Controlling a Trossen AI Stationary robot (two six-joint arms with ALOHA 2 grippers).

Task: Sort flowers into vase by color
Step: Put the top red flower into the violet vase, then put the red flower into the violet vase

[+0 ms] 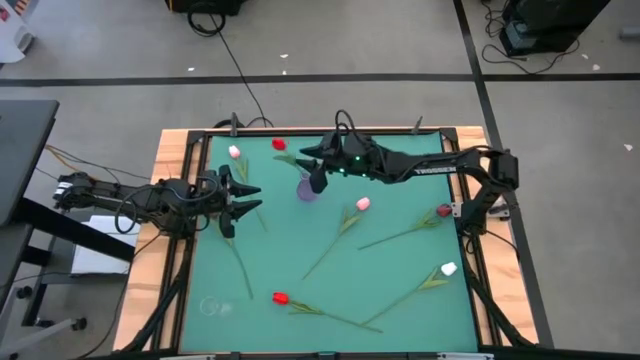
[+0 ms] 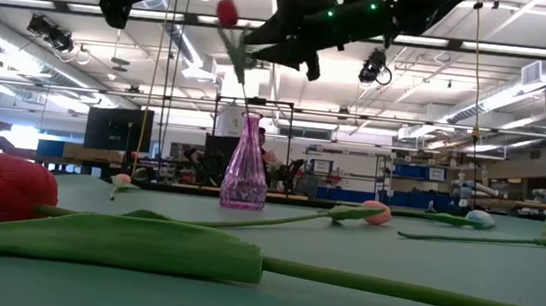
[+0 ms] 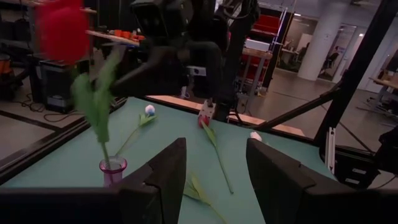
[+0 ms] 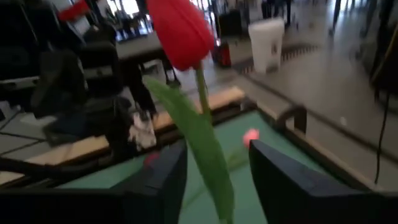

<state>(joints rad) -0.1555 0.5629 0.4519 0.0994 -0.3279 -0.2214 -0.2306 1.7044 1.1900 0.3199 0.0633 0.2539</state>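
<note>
The green table (image 1: 330, 290) fills the frame's centre. At upper centre, the right gripper (image 1: 318, 172) has let go of a red tulip (image 2: 228, 13) in the purple vase (image 2: 245, 162). At left, the left gripper (image 1: 243, 200) hovers spread, empty.

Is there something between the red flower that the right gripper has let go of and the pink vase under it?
Nothing visible. The right gripper has let go of the red flower, and its stem already runs down into the neck of the pink vase. The left gripper waits open beside it.

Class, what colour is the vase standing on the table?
The vase is pink-purple clear glass; the low view shows it best.
</note>
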